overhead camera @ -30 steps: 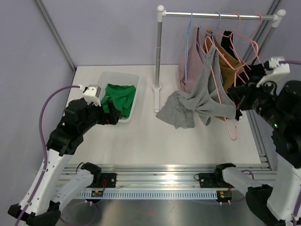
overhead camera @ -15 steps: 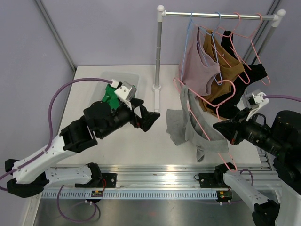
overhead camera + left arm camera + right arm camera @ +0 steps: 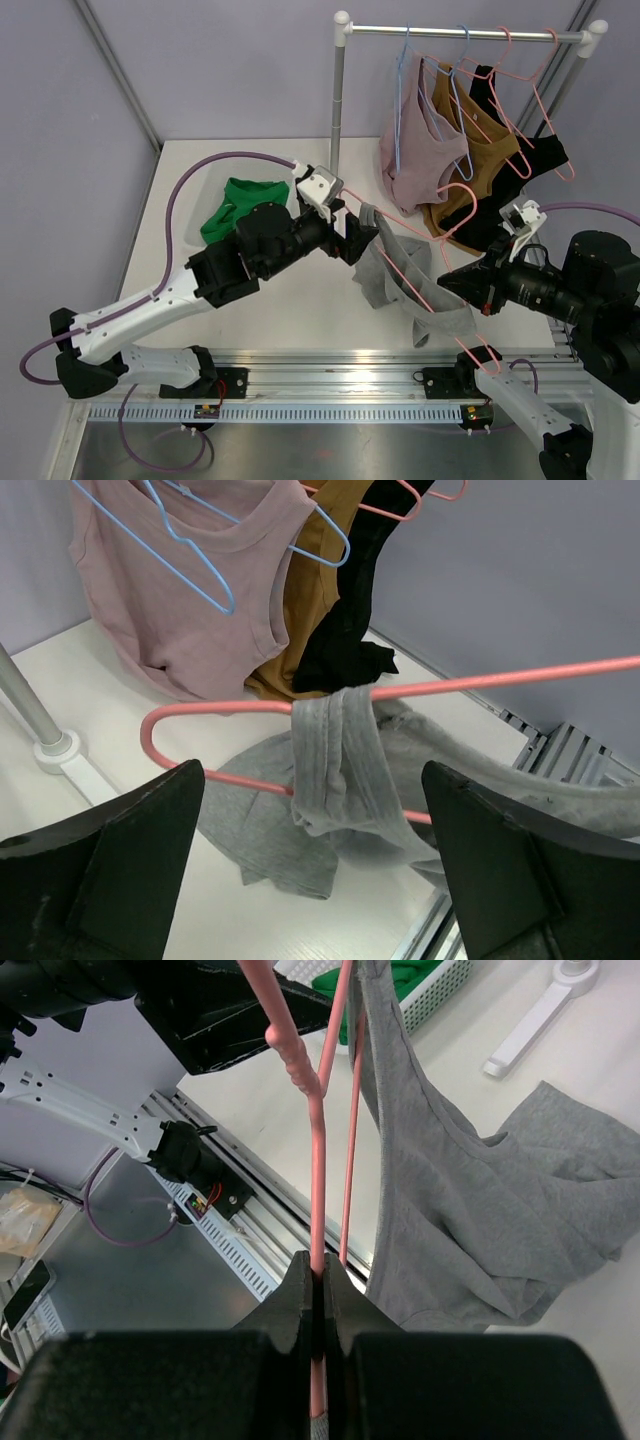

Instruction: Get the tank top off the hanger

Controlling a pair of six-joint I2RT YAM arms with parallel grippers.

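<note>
Right wrist, pincer (image 3: 318, 1274) clamping hanger (image 3: 317, 1175), left arm (image 3: 235, 272) outstretched

Bright, even light throws only faint shadows on the white tabletop (image 3: 300, 310). Glare streaks the near ribbed silver rail (image 3: 352, 378).

Grey tank top (image 3: 392, 278), plain knit, not yet off the pink wire hanger (image 3: 436, 303). Hanger is off the rail, tilted, up in the air over the table (image 3: 300, 315), its thin shoulder wire pinched between the closed jaws of the right gripper (image 3: 318, 1278). Left wrist view: one strap of the tank top (image 3: 335, 750) is bunched into a narrow band looped over the hanger (image 3: 500, 680), near its rounded end. The body hangs down slack and the bottom part hangs free above the table. Right wrist view: fabric (image 3: 450, 1200) drapes beside the two hanger wires (image 3: 317, 1160).
</note>
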